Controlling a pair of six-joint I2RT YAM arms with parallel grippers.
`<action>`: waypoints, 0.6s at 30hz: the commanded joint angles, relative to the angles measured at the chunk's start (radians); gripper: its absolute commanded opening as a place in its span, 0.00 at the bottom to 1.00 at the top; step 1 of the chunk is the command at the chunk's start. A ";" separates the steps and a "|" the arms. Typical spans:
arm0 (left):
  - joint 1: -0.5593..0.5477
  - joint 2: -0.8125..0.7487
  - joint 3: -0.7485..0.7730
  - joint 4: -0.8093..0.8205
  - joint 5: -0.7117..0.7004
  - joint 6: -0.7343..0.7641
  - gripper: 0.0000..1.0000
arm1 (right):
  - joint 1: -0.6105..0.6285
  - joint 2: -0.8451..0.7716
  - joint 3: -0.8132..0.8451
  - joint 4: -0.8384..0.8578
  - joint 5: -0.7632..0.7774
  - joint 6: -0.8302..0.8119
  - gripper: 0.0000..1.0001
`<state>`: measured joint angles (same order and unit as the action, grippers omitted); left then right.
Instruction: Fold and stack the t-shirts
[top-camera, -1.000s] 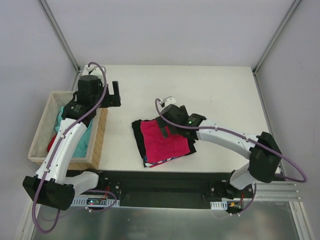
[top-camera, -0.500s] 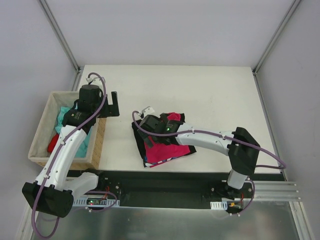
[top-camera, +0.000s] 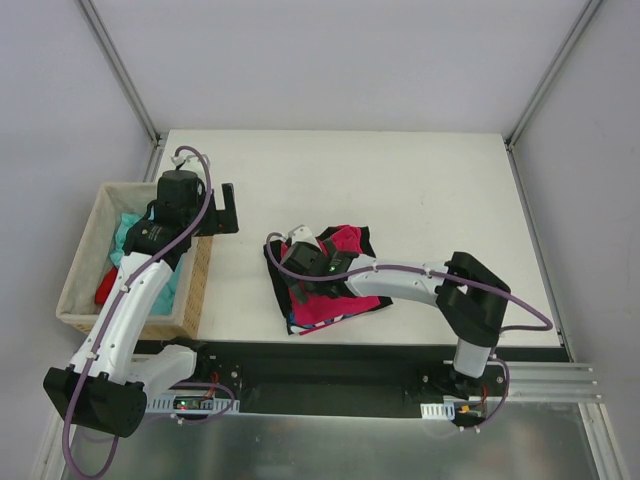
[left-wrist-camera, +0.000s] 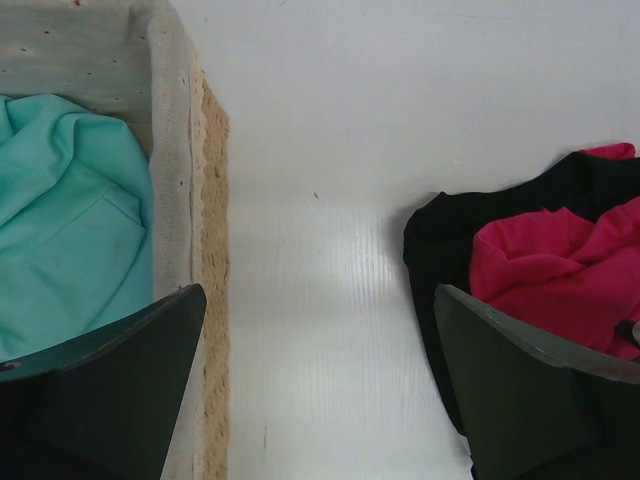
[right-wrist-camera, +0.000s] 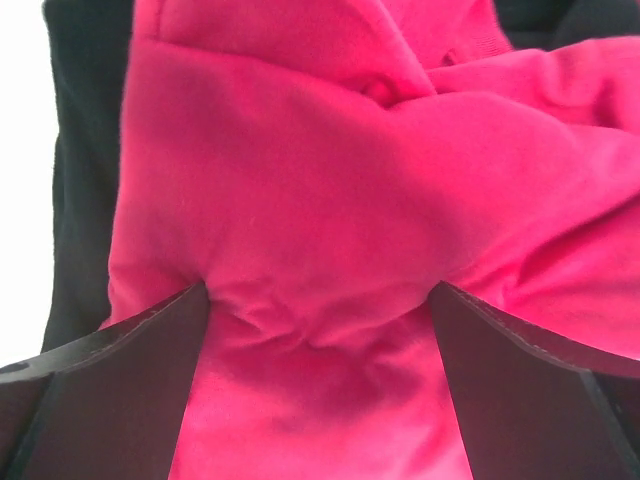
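Where the right gripper (right-wrist-camera: 318, 290) presses down, fingers spread and unclenched, the magenta-pink t-shirt (right-wrist-camera: 300, 150) bunches in folds atop the black t-shirt (right-wrist-camera: 75, 150) on the table (top-camera: 420, 180). Top view alone shows a bright red t-shirt (top-camera: 103, 287) in the basket (top-camera: 85, 240) beside the teal-green t-shirt (left-wrist-camera: 70, 220). The left gripper (left-wrist-camera: 320, 290) is released, between basket and stack.

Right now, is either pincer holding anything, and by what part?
Nothing is gripped. The right pincer straddles the bunched magenta-pink t-shirt, jaws wide; the left pincer hangs open, empty.

Magenta t-shirt (right-wrist-camera: 300, 200) rumpled atop black t-shirt (left-wrist-camera: 435, 245), teal t-shirt (left-wrist-camera: 70, 220) crumpled in basket (left-wrist-camera: 175, 150)
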<state>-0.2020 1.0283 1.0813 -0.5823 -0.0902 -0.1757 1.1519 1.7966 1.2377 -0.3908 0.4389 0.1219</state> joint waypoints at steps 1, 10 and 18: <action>0.000 -0.002 0.000 -0.002 -0.020 -0.013 0.99 | -0.014 0.014 -0.037 0.098 -0.043 0.035 0.97; 0.000 0.009 -0.001 -0.004 -0.039 -0.005 0.99 | -0.129 0.011 -0.213 0.303 -0.222 0.139 0.97; 0.000 0.024 0.006 -0.004 -0.040 -0.004 0.99 | -0.218 0.003 -0.228 0.331 -0.259 0.140 0.97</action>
<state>-0.2020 1.0435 1.0813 -0.5823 -0.1127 -0.1753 0.9794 1.7641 1.0504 -0.0238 0.2245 0.2306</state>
